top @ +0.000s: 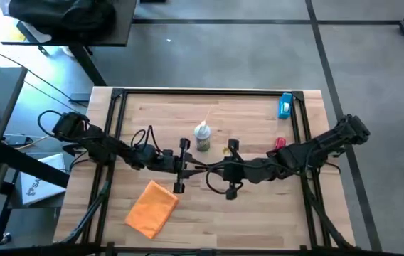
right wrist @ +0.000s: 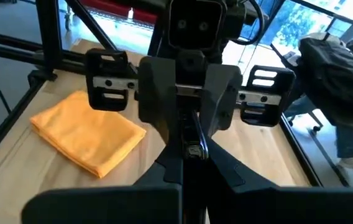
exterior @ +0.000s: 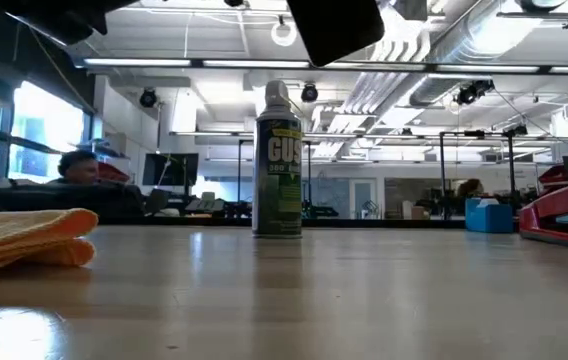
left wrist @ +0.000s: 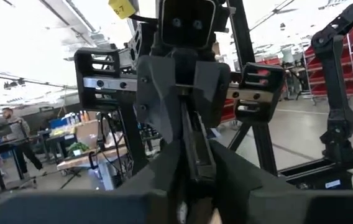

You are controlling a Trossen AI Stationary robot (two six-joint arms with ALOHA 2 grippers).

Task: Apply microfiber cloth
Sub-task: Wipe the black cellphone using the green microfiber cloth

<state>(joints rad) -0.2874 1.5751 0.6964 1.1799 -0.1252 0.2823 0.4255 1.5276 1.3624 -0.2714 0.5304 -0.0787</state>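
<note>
The orange microfiber cloth [top: 152, 208] lies folded flat on the wooden table's near left part, also seen in the right wrist view [right wrist: 89, 134]; no gripper touches it. My left gripper [top: 193, 168] and right gripper [top: 213, 171] meet tip to tip above the table's middle. Both are shut on a thin black phone [left wrist: 195, 146], which shows edge-on between them. The phone hangs well above the tabletop, to the right of the cloth. My left gripper pinches one end of the phone [left wrist: 192, 177] between its two fingers, coming level from the table's left. The phone is lifted clear and stands on edge. My right gripper pinches the phone's opposite end [right wrist: 192, 158] between its two fingers, coming level from the table's right. The phone runs straight on into the other gripper.
A green spray can [top: 202, 136] stands upright just beyond the grippers. A red stapler [top: 280, 144] lies at the right, and a blue object [top: 285, 105] sits at the far right corner. A black frame [top: 117, 128] borders the table. People sit in the room behind.
</note>
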